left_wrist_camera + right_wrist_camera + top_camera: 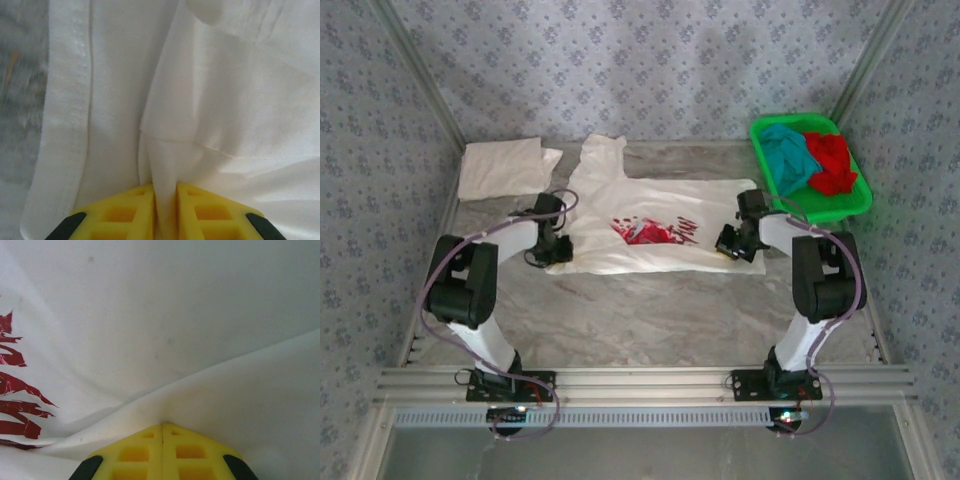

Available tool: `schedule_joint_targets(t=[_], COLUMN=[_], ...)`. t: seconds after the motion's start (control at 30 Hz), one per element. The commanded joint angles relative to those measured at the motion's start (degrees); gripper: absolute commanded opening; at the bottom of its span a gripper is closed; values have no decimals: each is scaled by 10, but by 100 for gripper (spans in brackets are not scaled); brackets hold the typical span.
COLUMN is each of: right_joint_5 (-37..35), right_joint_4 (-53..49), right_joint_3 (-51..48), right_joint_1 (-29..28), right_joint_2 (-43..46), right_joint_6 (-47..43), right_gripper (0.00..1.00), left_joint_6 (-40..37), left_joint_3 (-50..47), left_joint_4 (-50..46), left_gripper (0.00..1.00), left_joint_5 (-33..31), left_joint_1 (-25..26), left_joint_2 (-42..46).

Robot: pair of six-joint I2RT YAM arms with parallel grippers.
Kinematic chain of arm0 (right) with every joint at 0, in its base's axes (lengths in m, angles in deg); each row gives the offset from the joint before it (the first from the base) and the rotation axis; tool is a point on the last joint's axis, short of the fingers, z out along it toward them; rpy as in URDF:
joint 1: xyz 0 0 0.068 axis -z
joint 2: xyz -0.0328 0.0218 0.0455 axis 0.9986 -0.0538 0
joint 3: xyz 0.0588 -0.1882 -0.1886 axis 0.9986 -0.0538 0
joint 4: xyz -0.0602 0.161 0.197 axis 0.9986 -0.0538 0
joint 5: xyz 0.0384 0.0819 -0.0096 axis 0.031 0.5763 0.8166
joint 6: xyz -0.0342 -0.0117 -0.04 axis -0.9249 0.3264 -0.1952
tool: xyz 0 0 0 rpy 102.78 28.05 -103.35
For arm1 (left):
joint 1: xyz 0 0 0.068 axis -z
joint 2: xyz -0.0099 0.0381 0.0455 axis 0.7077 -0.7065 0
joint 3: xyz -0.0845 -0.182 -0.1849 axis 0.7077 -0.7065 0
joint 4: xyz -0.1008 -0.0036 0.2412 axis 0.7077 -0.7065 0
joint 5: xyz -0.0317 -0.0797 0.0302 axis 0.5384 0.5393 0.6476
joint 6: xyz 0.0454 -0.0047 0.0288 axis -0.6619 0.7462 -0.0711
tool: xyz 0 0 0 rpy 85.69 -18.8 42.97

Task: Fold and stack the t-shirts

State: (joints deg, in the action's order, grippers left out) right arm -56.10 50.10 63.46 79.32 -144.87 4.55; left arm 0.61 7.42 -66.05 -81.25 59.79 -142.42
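Printed t-shirt [650, 225]: white, lying spread across the middle of the desk [650, 310], long axis left to right. Red lettering and a red splash with a touch of blue sit near its centre. One sleeve sticks out toward the far wall. The cloth is mostly flat, with shallow wrinkles toward both ends. From the left wrist camera, a stitched hem [75, 125] runs up the left side, with grey desk beside it.

Plain white t-shirt [505, 165]: folded into a rough rectangle at the far left of the desk, just beside the printed one and apart from both arms.

Basket [825, 212]: green plastic, far right corner of the desk. Inside it the teal t-shirt [788, 158] lies crumpled on the left and the red t-shirt [830, 160] is bunched on the right. The two touch.

Left gripper [552, 250]: down at the left edge of the printed t-shirt. In its wrist view [165, 212] the yellow fingers [125, 210] stand nearly together, pinching a raised fold of white cloth in the narrow slit between them.

Right gripper [728, 245]: down at the right edge of the same shirt, near the basket. In its wrist view [162, 452] the fingers are pressed flush, and the cloth rises in a ridge to their tips, nipped there.
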Motion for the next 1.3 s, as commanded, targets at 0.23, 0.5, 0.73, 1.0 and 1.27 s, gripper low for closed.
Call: schedule_joint_targets(t=[0.23, 0.5, 0.73, 1.0, 1.27], right_joint_5=[3, -31, 16, 59, 63], right_joint_4=[-28, -146, -166, -120, -72], right_joint_3=[-49, 82, 8, -66, -54], right_joint_1=[-9, 7, 55, 63, 53], right_joint_2=[62, 121, 162, 167, 109], right_joint_6=[42, -12, 10, 33, 57], right_gripper=[0, 30, 31, 42, 42], left_joint_6=[54, 26, 5, 16, 1], left_joint_3=[-81, 50, 85, 51, 44], left_joint_4=[-153, -152, -134, -71, -41], left_gripper=[20, 28, 31, 31, 30], left_joint_5=[-68, -98, -107, -89, -114], left_joint_1=[-5, 8, 80, 129, 126], left_joint_2=[140, 137, 124, 76, 50])
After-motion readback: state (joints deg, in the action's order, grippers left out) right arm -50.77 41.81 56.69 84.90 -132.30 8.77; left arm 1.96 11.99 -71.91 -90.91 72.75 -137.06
